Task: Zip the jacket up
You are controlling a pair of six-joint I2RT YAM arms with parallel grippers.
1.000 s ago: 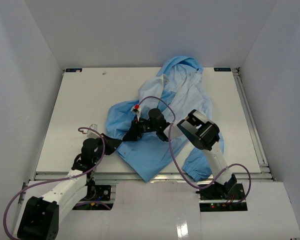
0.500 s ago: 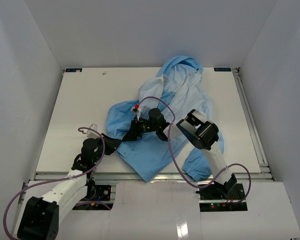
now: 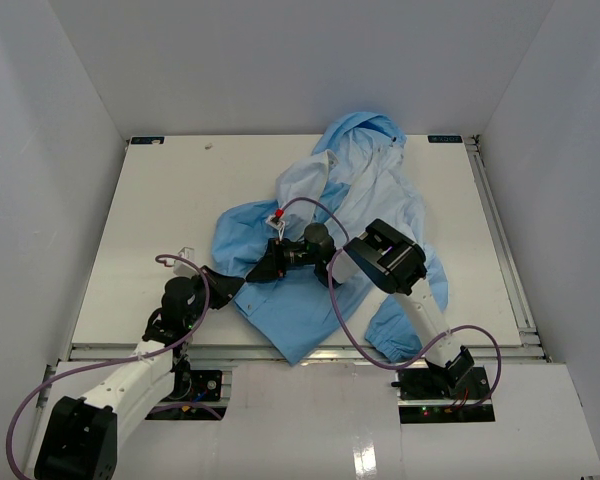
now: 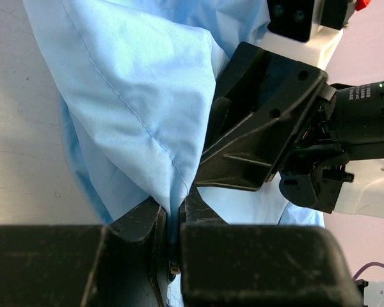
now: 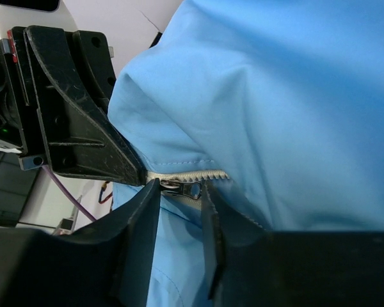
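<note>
The light blue jacket point(image 3: 370, 190) lies crumpled on the table, hood toward the far edge. My left gripper point(image 3: 225, 283) is shut on a fold at its near-left hem; in the left wrist view the cloth runs straight down between the closed left gripper point(image 4: 174, 214). My right gripper point(image 3: 265, 270) sits directly beside it on the same hem. In the right wrist view the right gripper point(image 5: 181, 188) stands narrow with the metal zipper pull point(image 5: 191, 188) filling the gap, touching both fingers. Pale zipper teeth point(image 5: 189, 174) run just above.
The white table point(image 3: 160, 220) has a raised rail along its right edge point(image 3: 500, 240) and white walls on three sides. A purple cable point(image 3: 335, 300) loops from the right arm over the jacket's near part.
The right gripper's jaws have narrowed around the zipper pull, and the right arm's elbow has shifted slightly left. The left arm and its hold on the hem are unchanged.
</note>
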